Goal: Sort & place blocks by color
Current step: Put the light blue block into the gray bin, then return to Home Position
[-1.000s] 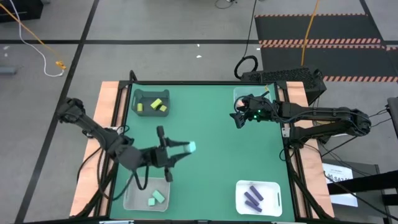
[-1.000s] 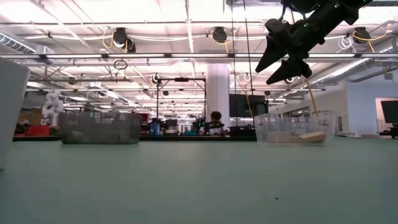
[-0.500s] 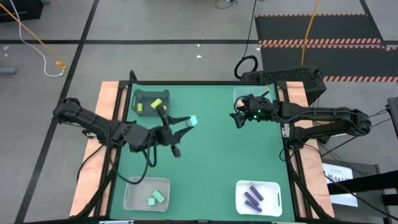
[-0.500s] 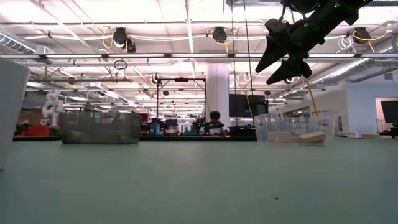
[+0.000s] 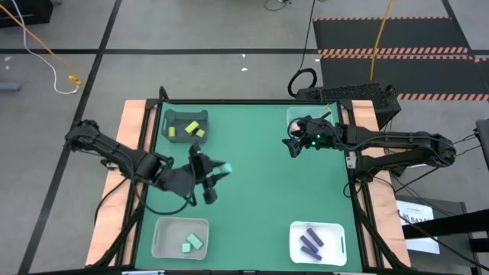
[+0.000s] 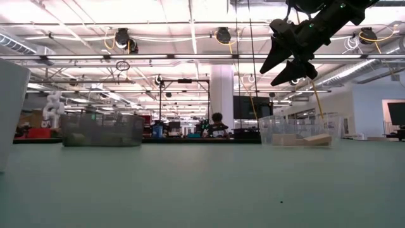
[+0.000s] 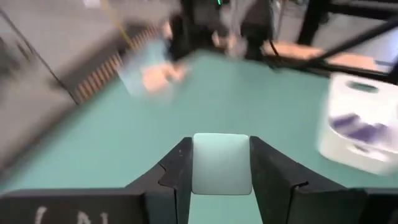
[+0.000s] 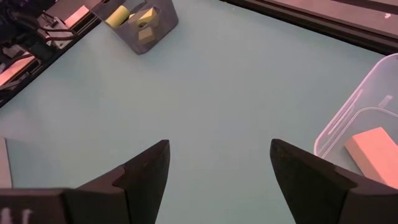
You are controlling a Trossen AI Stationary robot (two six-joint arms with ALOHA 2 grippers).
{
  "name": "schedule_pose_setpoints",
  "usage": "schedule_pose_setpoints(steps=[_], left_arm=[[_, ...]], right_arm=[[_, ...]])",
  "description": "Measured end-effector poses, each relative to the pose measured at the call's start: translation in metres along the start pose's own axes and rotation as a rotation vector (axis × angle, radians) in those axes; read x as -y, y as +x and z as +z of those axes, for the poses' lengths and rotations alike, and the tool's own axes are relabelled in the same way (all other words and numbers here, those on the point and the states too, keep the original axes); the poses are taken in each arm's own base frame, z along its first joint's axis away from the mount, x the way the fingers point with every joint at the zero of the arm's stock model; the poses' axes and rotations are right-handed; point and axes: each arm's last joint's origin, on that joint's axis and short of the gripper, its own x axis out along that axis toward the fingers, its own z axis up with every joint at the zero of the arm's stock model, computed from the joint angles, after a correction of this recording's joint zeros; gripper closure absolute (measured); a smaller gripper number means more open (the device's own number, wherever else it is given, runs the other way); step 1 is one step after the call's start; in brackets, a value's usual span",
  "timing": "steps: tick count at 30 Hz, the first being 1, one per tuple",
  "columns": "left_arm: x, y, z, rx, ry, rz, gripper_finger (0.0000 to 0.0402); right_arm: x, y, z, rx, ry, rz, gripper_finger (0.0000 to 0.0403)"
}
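Observation:
My left gripper hovers over the table's left middle, shut on a mint teal block; the left wrist view shows the block between the fingers. Two more mint blocks lie in the clear bin at the near left. Yellow-green blocks lie in the grey bin, purple bars in the white bin. A salmon block lies in the far-right clear bin. My right gripper waits open, high above the far right. My left gripper pinches the mint block between its two fingers, which press on two opposite side faces. They reach roughly level, pointing toward the table's right side. The block is lifted clear of the table, and its top face shows between the fingers.
The four bins stand near the table's corners: grey and clear at the far side, clear and white at the near side. The green middle of the table is bare. Wooden strips run along the left and right edges.
My left gripper, keeping the mint block, swung from in front of the near-left bin toward the far edge, then came back a little toward the near edge and the left. The block stayed pinched throughout. My right arm kept still.

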Motion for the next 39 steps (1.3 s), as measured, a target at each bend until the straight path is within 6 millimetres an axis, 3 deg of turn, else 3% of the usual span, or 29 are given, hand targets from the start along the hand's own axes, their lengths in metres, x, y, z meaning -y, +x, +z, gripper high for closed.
schedule_pose_setpoints(steps=[12, 23, 30, 39], left_arm=[[0.028, -0.041, -0.056, -0.523, -0.409, -0.122, 0.0277], [0.057, -0.051, -0.114, -0.911, -0.443, -0.124, 0.0277], [0.062, -0.045, -0.141, -0.963, -0.453, -0.182, 0.0277], [0.063, -0.041, -0.151, -0.994, -0.475, -0.227, 0.0158]], right_arm=[[0.000, 0.000, 0.000, 0.000, 0.000, 0.000, 0.0133], [0.000, 0.000, 0.000, 0.000, 0.000, 0.000, 0.0133], [0.000, 0.000, 0.000, 0.000, 0.000, 0.000, 0.0133], [0.000, 0.000, 0.000, 0.000, 0.000, 0.000, 0.0133]])
